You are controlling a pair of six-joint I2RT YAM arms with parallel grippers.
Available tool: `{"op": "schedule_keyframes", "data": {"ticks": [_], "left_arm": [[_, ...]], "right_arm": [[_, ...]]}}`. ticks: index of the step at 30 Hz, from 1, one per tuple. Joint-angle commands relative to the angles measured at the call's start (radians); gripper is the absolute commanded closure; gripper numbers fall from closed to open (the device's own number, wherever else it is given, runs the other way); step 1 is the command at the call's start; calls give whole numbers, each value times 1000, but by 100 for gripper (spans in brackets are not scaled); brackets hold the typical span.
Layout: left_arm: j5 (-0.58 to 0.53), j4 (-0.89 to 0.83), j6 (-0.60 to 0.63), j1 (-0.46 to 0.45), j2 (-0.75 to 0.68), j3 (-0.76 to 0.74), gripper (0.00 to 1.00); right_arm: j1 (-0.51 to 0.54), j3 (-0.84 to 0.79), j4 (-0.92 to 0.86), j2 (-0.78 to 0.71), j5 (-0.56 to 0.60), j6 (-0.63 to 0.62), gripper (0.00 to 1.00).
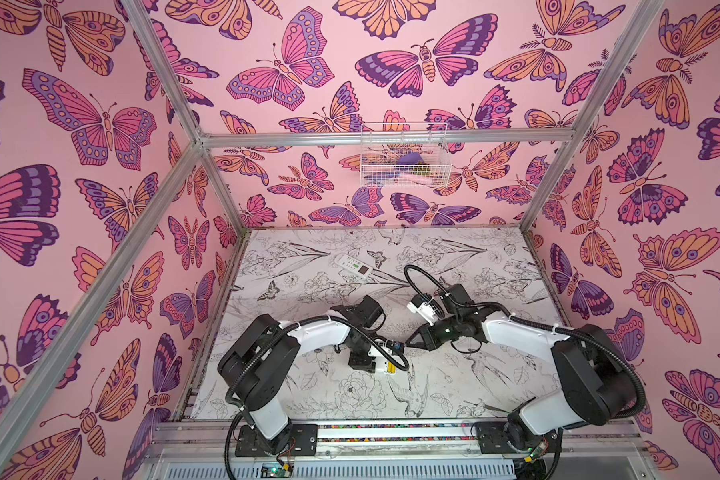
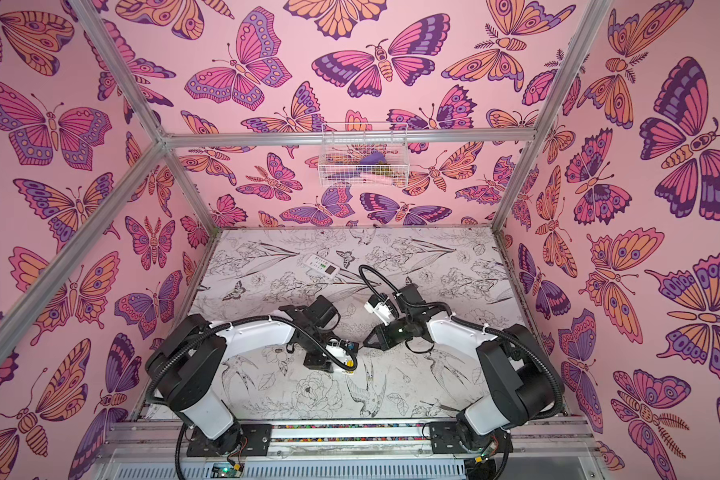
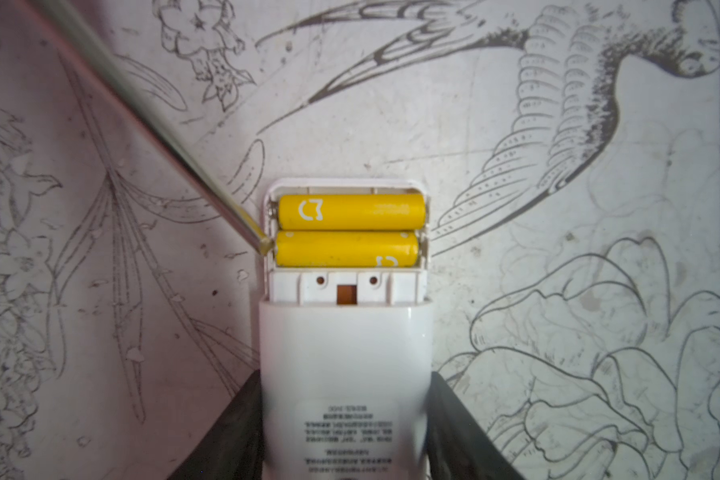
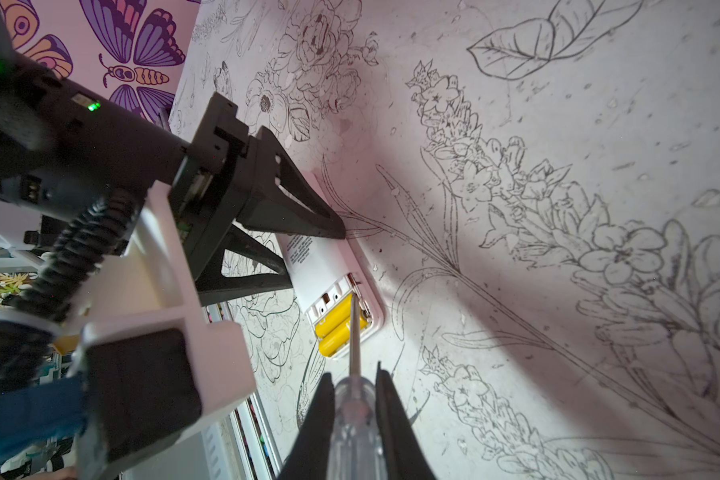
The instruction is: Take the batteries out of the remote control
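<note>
My left gripper [image 3: 345, 378] is shut on the white remote control [image 3: 346, 340], which lies back-up on the table with its battery bay uncovered. Two yellow batteries [image 3: 350, 212] [image 3: 346, 249] sit side by side in the bay. My right gripper [image 4: 354, 374] is shut on a clear-handled screwdriver [image 4: 354, 415]. Its thin shaft [image 3: 163, 137] slants down, and the tip touches the end of the battery nearer my left gripper. In both top views the two grippers [image 1: 371, 360] [image 1: 410, 343] meet mid-table over the remote [image 2: 350, 365].
A second white remote [image 1: 355, 264] lies face up near the back of the flower-printed table [image 1: 454, 374]. A wire basket [image 1: 404, 156] hangs on the back wall. Butterfly-patterned walls and metal frame posts close in the sides.
</note>
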Motion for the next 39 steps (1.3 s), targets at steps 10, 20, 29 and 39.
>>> {"op": "schedule_keyframes", "data": {"ticks": [10,20,29,39], "left_arm": [[-27,0,18,-6,11,-26,64],[-38,4,16,-6,11,-28,64],[-48,9,13,-6,14,-26,64],[-57,13,10,-6,16,-26,65]], "right_arm": [[8,25,-23,24,-21,-35,100],[17,31,-49,14,-66,-40,100],[18,34,-66,-5,-91,-44,100],[18,40,-80,-15,-95,-49,100]]}}
